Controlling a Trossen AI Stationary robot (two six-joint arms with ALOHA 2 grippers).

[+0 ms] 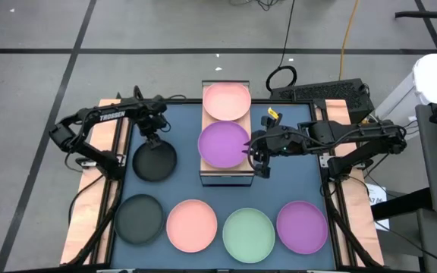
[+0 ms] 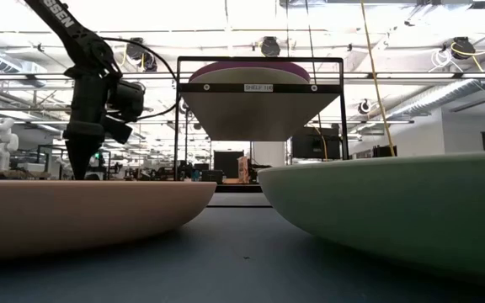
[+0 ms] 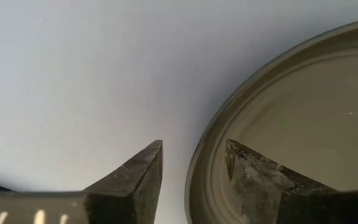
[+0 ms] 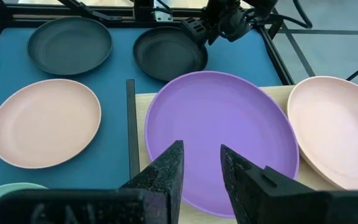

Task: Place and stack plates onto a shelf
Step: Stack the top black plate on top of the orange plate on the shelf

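Beyond the wooden table lies a grey floor crossed by dark lines, a black keyboard at the table's far edge.

I see open mat between shelf and front plate row, though both shelf spots look taken.

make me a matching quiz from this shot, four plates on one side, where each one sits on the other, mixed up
Plates:
1. purple plate by the right end effector
2. mint green plate
3. black plate at the left end effector
4. pink plate at the back

Places:
A. front row of the mat, between a pink and a purple plate
B. far end of the shelf
C. mat, left of the shelf
D. near end of the shelf

Pairs: 1-D, 2-A, 3-C, 4-B
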